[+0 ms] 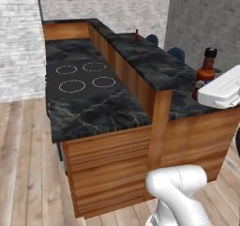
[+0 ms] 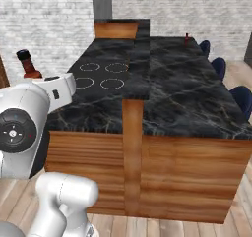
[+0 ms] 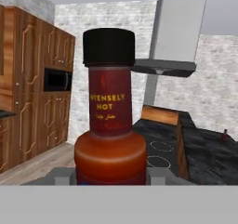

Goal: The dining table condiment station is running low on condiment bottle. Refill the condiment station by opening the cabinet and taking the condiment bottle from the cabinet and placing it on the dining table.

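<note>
- The hand (image 1: 216,93) holds the condiment bottle (image 3: 109,111) tight by its bottom part, so the bottle stands straight up with its black cap on top — that way it will not tip or drop.
- The bottle is up in the air beside the near end of the dining table (image 2: 192,91), not yet on it.
- I think the carrying part is still under way — the bottle has to go over the dark worktop and come down softly.
- Another small bottle (image 1: 137,33) stands at the far end of the table, well apart.
- The stove rings (image 1: 85,76) are on the lower worktop, so that is not the spot.
</note>
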You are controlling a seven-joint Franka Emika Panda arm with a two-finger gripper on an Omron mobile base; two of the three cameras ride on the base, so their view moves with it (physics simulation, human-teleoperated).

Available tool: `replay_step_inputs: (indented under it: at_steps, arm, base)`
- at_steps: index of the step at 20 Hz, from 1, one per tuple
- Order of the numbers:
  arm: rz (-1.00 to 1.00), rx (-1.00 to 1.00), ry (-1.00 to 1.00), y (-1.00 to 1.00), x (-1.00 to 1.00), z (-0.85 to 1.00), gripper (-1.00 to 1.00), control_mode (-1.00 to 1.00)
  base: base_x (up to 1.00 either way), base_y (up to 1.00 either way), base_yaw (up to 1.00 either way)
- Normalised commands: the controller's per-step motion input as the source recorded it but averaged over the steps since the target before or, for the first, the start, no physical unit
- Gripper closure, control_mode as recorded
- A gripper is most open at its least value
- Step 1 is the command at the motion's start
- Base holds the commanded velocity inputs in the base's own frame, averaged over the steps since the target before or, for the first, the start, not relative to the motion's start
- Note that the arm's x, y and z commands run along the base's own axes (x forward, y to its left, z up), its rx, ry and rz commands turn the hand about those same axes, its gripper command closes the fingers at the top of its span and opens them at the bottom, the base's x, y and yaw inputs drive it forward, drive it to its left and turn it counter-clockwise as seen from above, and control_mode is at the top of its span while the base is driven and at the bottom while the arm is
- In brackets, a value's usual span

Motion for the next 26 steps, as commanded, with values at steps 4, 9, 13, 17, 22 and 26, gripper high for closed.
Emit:
replay_step_inputs:
  at_steps: [4,9,13,17,22,26]
  arm:
    - [0.00,0.00,0.00,0.00,0.00,0.00,1.00,1.00]
    - [0.00,0.00,0.00,0.00,0.00,0.00,1.00,1.00]
    - [0.00,0.00,0.00,0.00,0.00,0.00,1.00,1.00]
    - [0.00,0.00,0.00,0.00,0.00,0.00,1.00,1.00]
    - [0.00,0.00,0.00,0.00,0.00,0.00,1.00,1.00]
    - [0.00,0.00,0.00,0.00,0.00,0.00,1.00,1.00]
  base:
    - [0.14,-1.00,0.00]
    - [0.19,-1.00,0.00]
    - [0.33,-1.00,0.00]
    - [0.41,-1.00,0.00]
    - [0.43,-1.00,0.06]
    - [0.55,-1.00,0.16]
